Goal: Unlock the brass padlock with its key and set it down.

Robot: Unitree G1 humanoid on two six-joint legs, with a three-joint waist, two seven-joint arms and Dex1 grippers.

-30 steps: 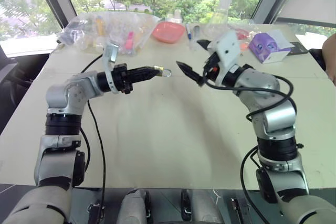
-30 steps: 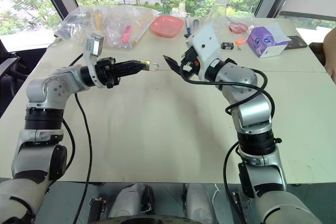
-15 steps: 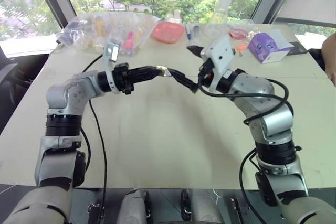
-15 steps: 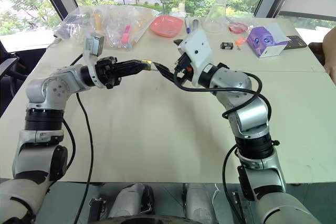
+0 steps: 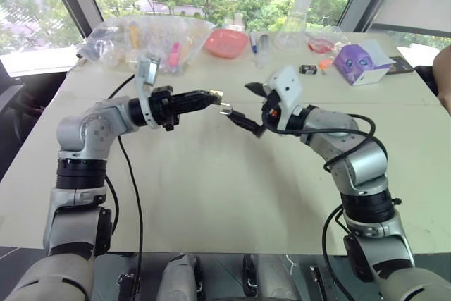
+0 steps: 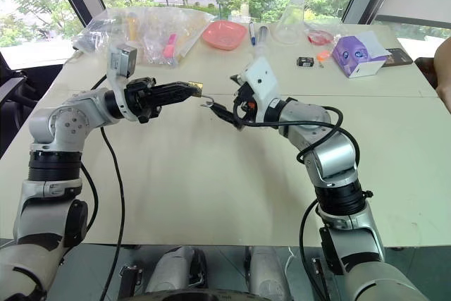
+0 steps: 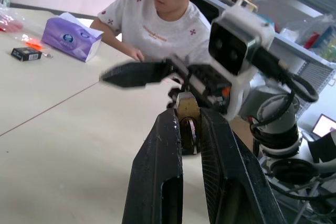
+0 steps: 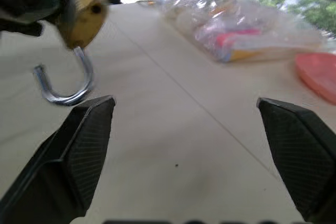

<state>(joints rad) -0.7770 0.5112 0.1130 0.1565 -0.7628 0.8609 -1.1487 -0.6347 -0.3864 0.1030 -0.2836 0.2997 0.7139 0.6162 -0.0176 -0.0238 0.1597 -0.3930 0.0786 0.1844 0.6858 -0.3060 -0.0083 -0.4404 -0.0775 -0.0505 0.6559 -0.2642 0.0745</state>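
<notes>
Above the bare tabletop (image 5: 211, 195), our left claw (image 5: 211, 96) is clamped on the brass padlock (image 5: 218, 94), held in the air with its silvery loop (image 8: 65, 85) swung open and hanging free. Just beside it, our right claw (image 5: 248, 105) gapes wide, gripping nothing. Farther off we see a pink dish (image 5: 226, 42), clear plastic bags (image 5: 141, 37) and a purple box (image 5: 359, 62). A person (image 7: 157, 19) sits at the table's edge.

No writing can be read anywhere. The purple tissue box (image 7: 72, 36) near the table's far right edge bears a round printed emblem, and the small black box (image 7: 26, 53) beside it a pale label, both illegible.
</notes>
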